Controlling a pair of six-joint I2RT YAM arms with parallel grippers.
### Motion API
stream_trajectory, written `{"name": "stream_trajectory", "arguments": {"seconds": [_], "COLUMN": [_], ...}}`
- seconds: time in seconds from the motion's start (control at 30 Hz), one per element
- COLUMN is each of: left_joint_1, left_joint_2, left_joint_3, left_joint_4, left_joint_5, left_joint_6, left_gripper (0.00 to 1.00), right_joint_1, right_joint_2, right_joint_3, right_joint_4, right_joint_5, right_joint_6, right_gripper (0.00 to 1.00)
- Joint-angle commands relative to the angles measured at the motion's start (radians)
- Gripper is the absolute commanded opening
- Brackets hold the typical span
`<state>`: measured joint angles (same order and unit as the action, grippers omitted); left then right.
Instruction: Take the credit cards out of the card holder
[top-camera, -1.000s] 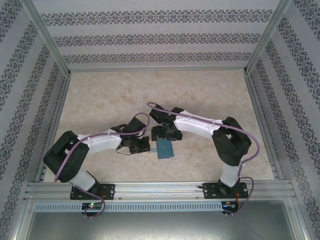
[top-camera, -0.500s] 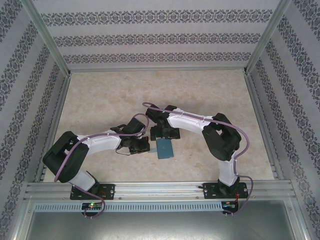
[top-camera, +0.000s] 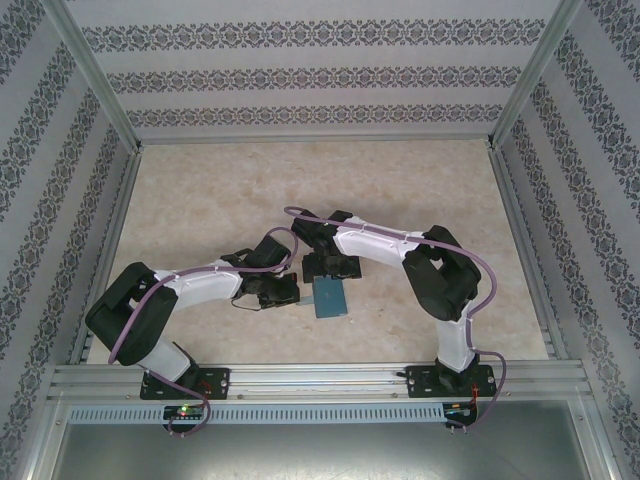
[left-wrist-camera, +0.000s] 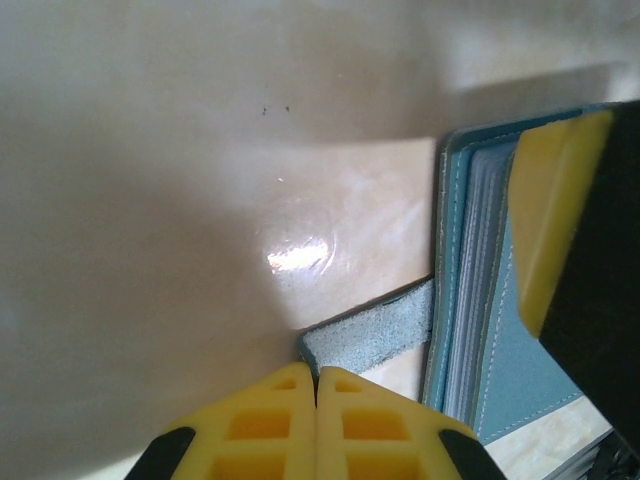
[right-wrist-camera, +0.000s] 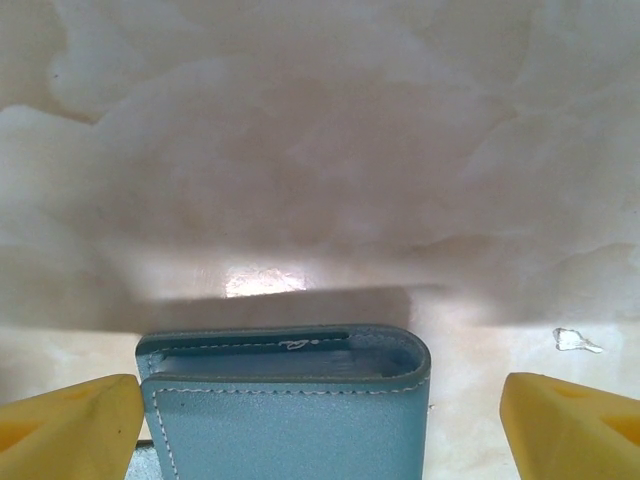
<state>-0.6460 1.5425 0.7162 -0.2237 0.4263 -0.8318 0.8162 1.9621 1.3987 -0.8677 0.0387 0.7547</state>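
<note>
Risk noted: the card holder (top-camera: 330, 297) lies folded on the smooth desk (top-camera: 300, 180), near its middle and between the two arms. Nothing visibly pins it down. If the right pincer (right-wrist-camera: 318, 430) closes across the full width, it is likely to clamp the covers shut rather than part them. A sideways nudge could also send the holder sliding. Second risk: both pincers work close together at different edges, so their fingers may knock each other.

Right pincer: jaws wide, straddling the holder and gripping nothing. One finger sits just beside the cover's edge, and contact cannot be confirmed. The other finger stands well apart from the opposite edge.

Left pincer (left-wrist-camera: 317, 420): jaws fully together with nothing seen between them. The tips rest at the end of the grey tab (left-wrist-camera: 370, 335). Whether they press on it cannot be told.

Credit cards: none out. Only pale pocket leaves (left-wrist-camera: 470, 290) show between the covers.
</note>
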Motion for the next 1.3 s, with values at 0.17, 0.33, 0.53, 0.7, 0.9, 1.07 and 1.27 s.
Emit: {"name": "stream_trajectory", "arguments": {"seconds": [0.17,0.33,0.53,0.7,0.9,1.07,1.27], "left_joint_1": [0.008,0.008,0.008,0.008,0.008,0.008,0.008], "left_joint_2": [0.002,0.005,0.009,0.007,0.01,0.009,0.01], "left_joint_3": [-0.016,-0.02,-0.017,-0.018,-0.018,-0.021,-0.02], "left_joint_4": [0.009,0.016,0.018,0.015,0.014,0.013,0.019], "left_joint_5": [0.009,0.01,0.012,0.012,0.012,0.01,0.012], "left_joint_6": [-0.012,-0.016,-0.019,-0.017,-0.018,-0.018,-0.02], "left_gripper": [0.03,0.03,0.03,0.03,0.03,0.03,0.03], "right_joint_1": [0.012,0.013,0.012,0.013,0.012,0.012,0.012], "right_joint_2": [-0.003,-0.018,0.001,0.018,0.042,0.041,0.026], "right_joint_3": [0.025,0.021,0.018,0.022,0.022,0.023,0.023], "right_joint_4": [-0.062,-0.057,-0.009,-0.006,-0.004,-0.018,-0.019], "right_joint_5": [0.06,0.059,0.0,-0.002,0.007,0.02,0.032], "right_joint_6": [-0.008,-0.009,-0.005,-0.005,-0.006,-0.002,-0.006], "right_gripper": [0.9,0.9,0.9,0.9,0.91,0.9,0.9]}}
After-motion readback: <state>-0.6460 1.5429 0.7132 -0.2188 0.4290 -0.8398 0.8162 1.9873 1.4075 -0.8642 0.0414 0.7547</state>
